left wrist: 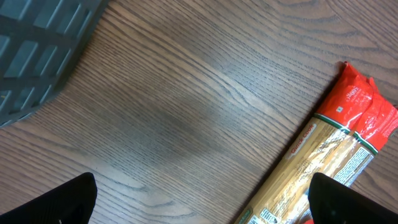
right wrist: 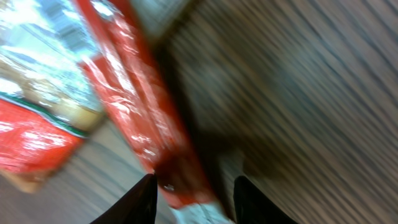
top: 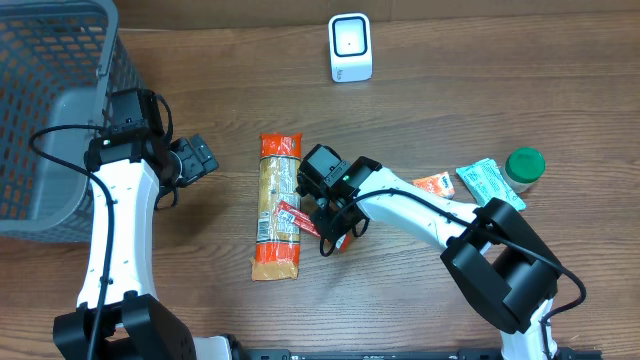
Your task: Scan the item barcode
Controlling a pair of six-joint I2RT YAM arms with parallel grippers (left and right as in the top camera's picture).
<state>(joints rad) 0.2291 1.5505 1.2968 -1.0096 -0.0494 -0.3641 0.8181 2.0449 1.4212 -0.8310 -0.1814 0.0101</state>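
Note:
A slim red packet lies on the table against a long spaghetti pack with orange-red ends. My right gripper is low over the packet's near end. In the right wrist view the red packet runs down between the fingers of the right gripper. The jaws stand apart, with a gap on the right side. The view is blurred. The white barcode scanner stands at the back of the table. My left gripper hangs wide open left of the pasta, the left gripper holding nothing.
A grey mesh basket fills the far left corner. At the right lie an orange packet, a teal packet and a green-lidded jar. The spaghetti pack reaches under the left gripper's right finger.

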